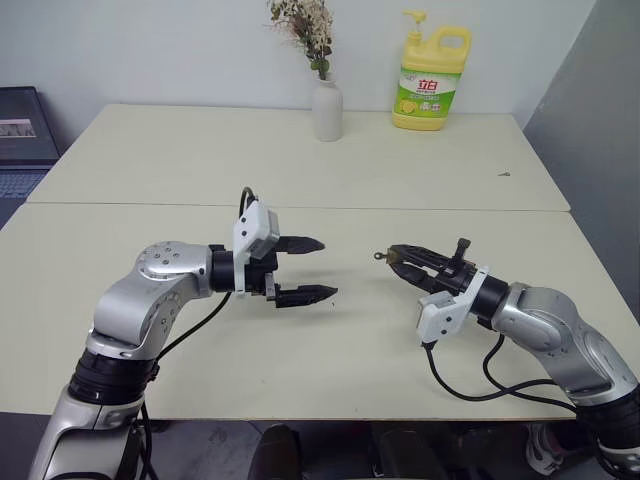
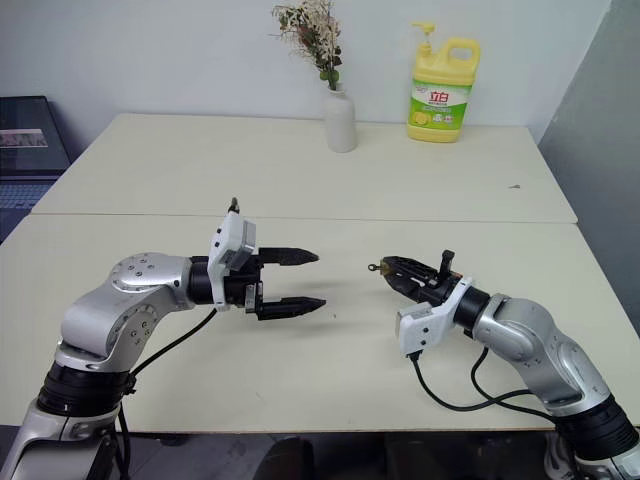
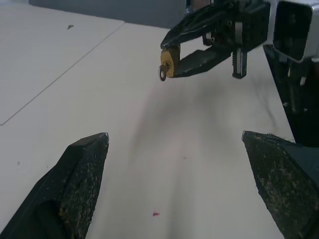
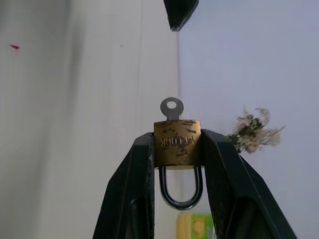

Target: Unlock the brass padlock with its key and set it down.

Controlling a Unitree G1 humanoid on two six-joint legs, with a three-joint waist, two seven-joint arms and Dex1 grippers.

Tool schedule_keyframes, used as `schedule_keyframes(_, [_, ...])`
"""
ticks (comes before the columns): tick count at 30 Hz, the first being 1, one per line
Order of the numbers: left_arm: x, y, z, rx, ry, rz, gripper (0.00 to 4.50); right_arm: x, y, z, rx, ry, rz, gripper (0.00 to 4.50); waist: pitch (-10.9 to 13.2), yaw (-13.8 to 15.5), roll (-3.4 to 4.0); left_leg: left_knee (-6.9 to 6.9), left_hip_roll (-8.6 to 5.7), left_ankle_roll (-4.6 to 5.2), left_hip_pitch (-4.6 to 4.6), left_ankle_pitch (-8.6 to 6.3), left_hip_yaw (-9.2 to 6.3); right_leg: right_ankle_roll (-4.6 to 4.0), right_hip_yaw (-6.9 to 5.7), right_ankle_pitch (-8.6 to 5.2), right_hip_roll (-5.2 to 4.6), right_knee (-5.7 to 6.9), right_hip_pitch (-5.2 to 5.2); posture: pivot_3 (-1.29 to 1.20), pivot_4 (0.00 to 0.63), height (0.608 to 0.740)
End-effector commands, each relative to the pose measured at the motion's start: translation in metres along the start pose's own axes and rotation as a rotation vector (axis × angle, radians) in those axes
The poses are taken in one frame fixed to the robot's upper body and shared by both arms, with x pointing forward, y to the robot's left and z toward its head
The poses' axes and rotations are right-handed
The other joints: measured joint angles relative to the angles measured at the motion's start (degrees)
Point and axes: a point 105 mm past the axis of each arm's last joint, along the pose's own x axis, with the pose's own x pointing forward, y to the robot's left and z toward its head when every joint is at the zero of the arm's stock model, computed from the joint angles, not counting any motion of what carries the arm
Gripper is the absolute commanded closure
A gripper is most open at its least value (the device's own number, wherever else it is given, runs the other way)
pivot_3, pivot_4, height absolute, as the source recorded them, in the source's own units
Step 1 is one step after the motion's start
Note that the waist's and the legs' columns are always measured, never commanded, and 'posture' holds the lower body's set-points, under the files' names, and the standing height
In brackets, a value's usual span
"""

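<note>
Right end effector [image 4: 175, 149] is clamped on the flat sides of the brass padlock [image 4: 177, 142], holding it in the air above the table [image 1: 330, 180], shackle pointing back between the fingers and the key [image 4: 171, 108] sticking out of the body's far end toward the other arm. Left end effector [image 1: 312, 268] hangs opposite, well apart from the lock, its two fingers spread wide with nothing between them. My read on handling: the lock is tiny, rigid, and light, with smooth metal faces that could twist or slide out if I push on the key off-axis, so the squeeze on the body needs to stay firm. The key head is a thin, small tab with a hole; I judge that the place to pinch is across its flat faces, then turn. The shackle looks closed, though I cannot confirm it is latched. Count: one padlock, one key, two end effectors, one white vase [image 1: 327, 109] of dried flowers, one yellow detergent bottle [image 1: 430, 80], both at the far edge.
</note>
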Motion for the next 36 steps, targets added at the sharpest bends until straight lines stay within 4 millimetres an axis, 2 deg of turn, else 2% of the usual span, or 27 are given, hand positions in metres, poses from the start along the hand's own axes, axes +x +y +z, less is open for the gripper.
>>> schedule_keyframes(1, [0.009,0.002,0.013,0.026,-0.011,-0.015,0.00,0.001,-0.024,0.011,-0.061,-0.075,-0.113,3.56,0.00,0.00,0.00,0.00,0.00,0.00,0.01,0.00,0.00,-0.03,0.01,0.02,0.00,0.00,0.00,0.00,0.150,0.740])
schedule_keyframes(4, [0.016,0.007,0.018,0.037,-0.004,-0.011,0.00,0.003,-0.028,0.016,-0.064,-0.107,-0.135,3.56,0.00,0.00,0.00,0.01,0.00,0.00,0.02,0.00,-0.02,-0.24,-0.01,0.14,0.00,0.02,0.02,0.00,0.150,0.740])
schedule_keyframes(14, [0.032,0.016,0.030,0.022,-0.029,-0.012,0.00,0.008,-0.026,0.023,-0.036,-0.136,-0.123,3.56,0.00,0.18,0.00,0.02,-0.01,0.00,0.03,0.01,-0.03,-0.26,-0.01,0.15,0.00,0.01,0.05,0.00,0.150,0.740])
schedule_keyframes(21, [0.033,0.015,0.039,0.014,-0.058,-0.033,0.00,0.009,-0.023,0.022,-0.017,-0.132,-0.111,3.56,0.00,0.26,0.00,0.03,-0.01,0.00,0.03,0.01,-0.03,-0.27,-0.01,0.15,0.00,0.02,0.06,0.00,0.150,0.740])
schedule_keyframes(25, [0.033,0.009,0.036,0.009,-0.047,-0.078,0.86,0.011,-0.023,0.022,-0.011,-0.132,-0.111,3.56,0.00,0.30,0.00,0.03,-0.01,-0.01,0.02,0.01,-0.03,-0.27,-0.01,0.15,0.00,0.02,0.06,0.00,0.150,0.740])
schedule_keyframes(36, [0.037,0.002,0.033,0.005,-0.045,-0.132,4.49,0.012,-0.024,0.024,0.001,-0.149,-0.112,3.56,0.00,0.30,0.00,0.04,-0.01,-0.01,0.03,0.01,-0.03,-0.27,-0.01,0.15,0.00,0.02,0.06,0.00,0.150,0.740])
